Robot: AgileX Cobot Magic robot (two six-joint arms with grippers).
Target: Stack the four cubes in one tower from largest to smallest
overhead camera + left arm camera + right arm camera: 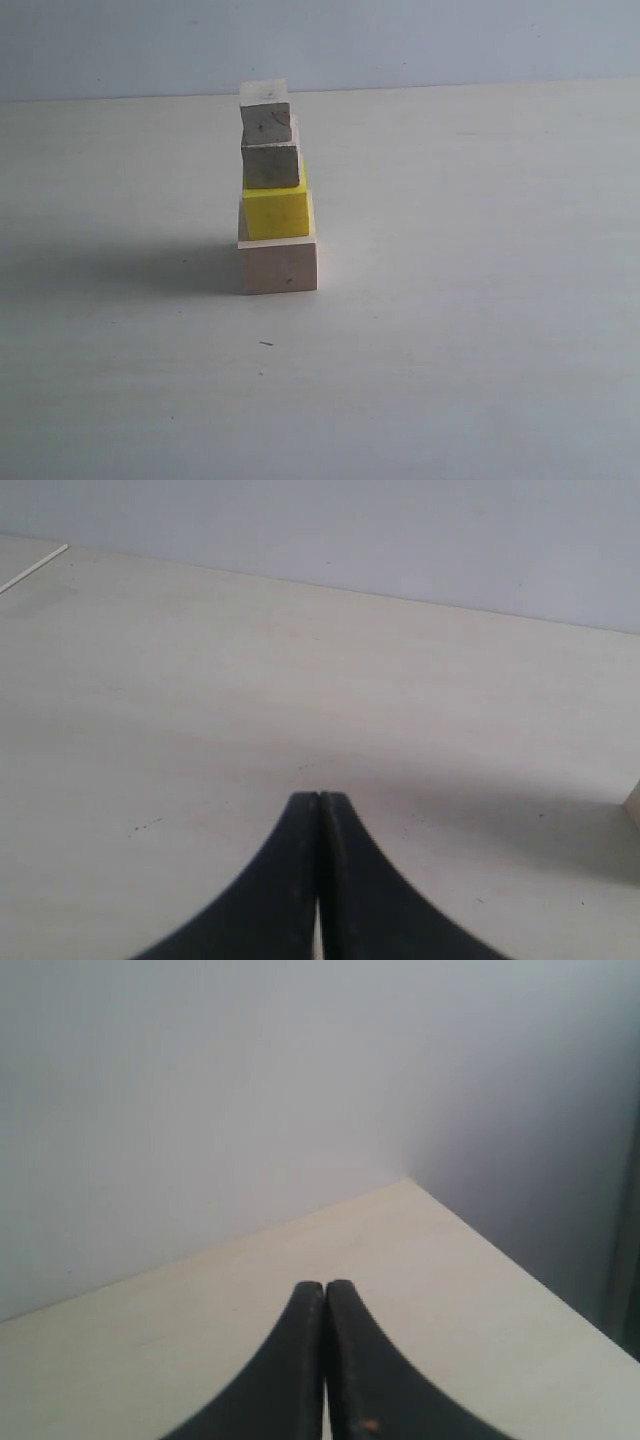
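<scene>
The tower [275, 190] of 4 cubes stands on the pale, flat table [480, 330], a little left of the middle in the exterior view. At the bottom is the big pale wood cube [278, 265], sitting flat on the table. On it rests the bright yellow cube [277, 212], which is a bit smaller. Next comes the small pale wood cube [270, 166] - its front looks grey-brown in the shade. On the very top sits the smallest pale wood cube [266, 125], with a light top face. Each cube touches the one under it. The 2 small cubes sit more toward the left side of the yellow one, and the top one looks turned a little.

A soft dark shadow [130, 265] lies on the table to the left of the tower. Behind the table is a plain light grey-blue wall [450, 40].

The left gripper [318, 798] has its 2 black fingers pressed tight together, holding nothing, above bare table. The right gripper [325, 1285] is the same - fingers squeezed together with nothing between them - and it points toward a corner of the table by the wall.
</scene>
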